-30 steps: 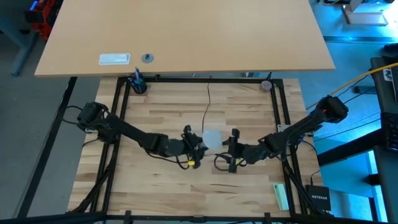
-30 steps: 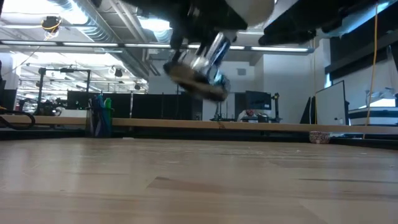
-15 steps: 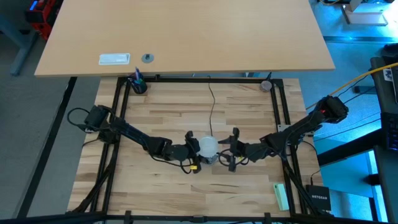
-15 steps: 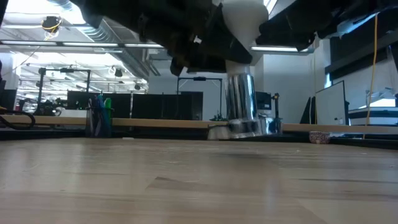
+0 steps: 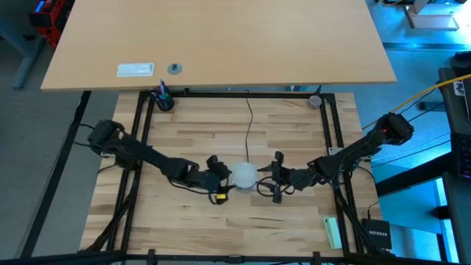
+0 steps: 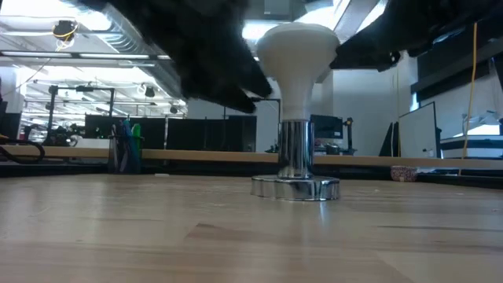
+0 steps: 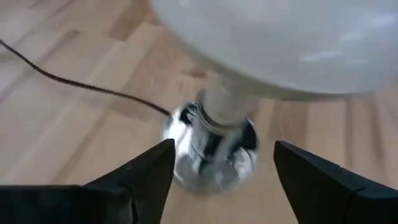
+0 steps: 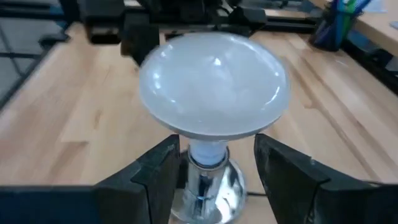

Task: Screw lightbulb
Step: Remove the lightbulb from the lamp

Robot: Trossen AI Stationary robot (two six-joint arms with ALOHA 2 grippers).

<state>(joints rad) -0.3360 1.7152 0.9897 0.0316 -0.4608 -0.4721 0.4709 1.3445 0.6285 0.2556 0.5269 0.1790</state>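
Note:
The lightbulb [image 6: 297, 47], frosted white with a wide dome, stands upright, screwed into a silver socket [image 6: 295, 153]. The socket's round foot rests on the wooden table near its middle. A thin black cord [image 5: 248, 125] runs from the socket toward the far edge. My left gripper [image 7: 224, 152] is open just left of the bulb [image 5: 244, 175]; the socket [image 7: 211, 149] shows beyond its spread fingers. My right gripper [image 8: 216, 146] is open just right of the bulb. Its fingers stand below the dome on either side of the neck [image 8: 208, 152], and table shows between them and the neck.
A cup of pens [image 5: 163, 99] stands at the far left corner and a small dish [image 5: 315, 101] at the far right corner. A pale green object [image 5: 333, 232] lies near the right front. A black frame [image 5: 140, 147] borders the table, and a light desk [image 5: 221, 37] lies beyond.
My left gripper has sunk and tipped downward, bringing the socket with the bulb from tilted in the air to upright on the table. It has then let go of the socket's stem and drawn back a little toward the table's left edge.

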